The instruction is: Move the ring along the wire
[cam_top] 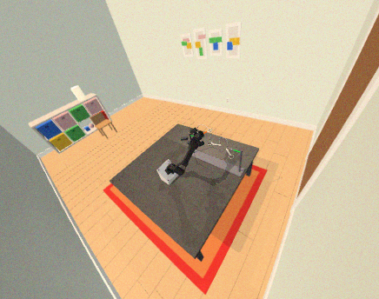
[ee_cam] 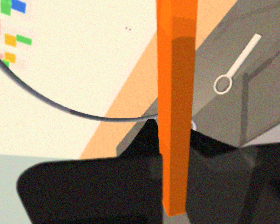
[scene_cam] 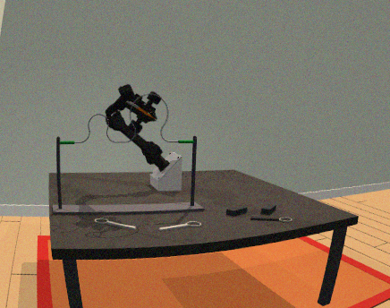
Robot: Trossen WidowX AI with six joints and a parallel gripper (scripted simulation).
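My gripper point(scene_cam: 141, 110) is shut on the orange handle point(scene_cam: 148, 114) point(ee_cam: 178, 85), high above the table and between the posts. The handle is tilted in the exterior view. The ring cannot be made out, so whether the wire passes through it cannot be told. The thin grey wire point(scene_cam: 167, 117) point(ee_cam: 71, 111) makes a high bend around the gripper in that view and runs behind the handle in the wrist view. Its green parts point(scene_cam: 67, 142) point(scene_cam: 185, 141) meet the left post point(scene_cam: 58, 175) and the right post point(scene_cam: 193, 175). Contact between wire and gripper cannot be told.
The posts stand on a grey base point(scene_cam: 124, 209). In front lie two white looped tools point(scene_cam: 120, 224) point(scene_cam: 171, 226), a black looped tool point(scene_cam: 263, 218) and two black blocks point(scene_cam: 236, 211) point(scene_cam: 268, 209). The arm's white mount point(scene_cam: 168, 180) stands behind the base.
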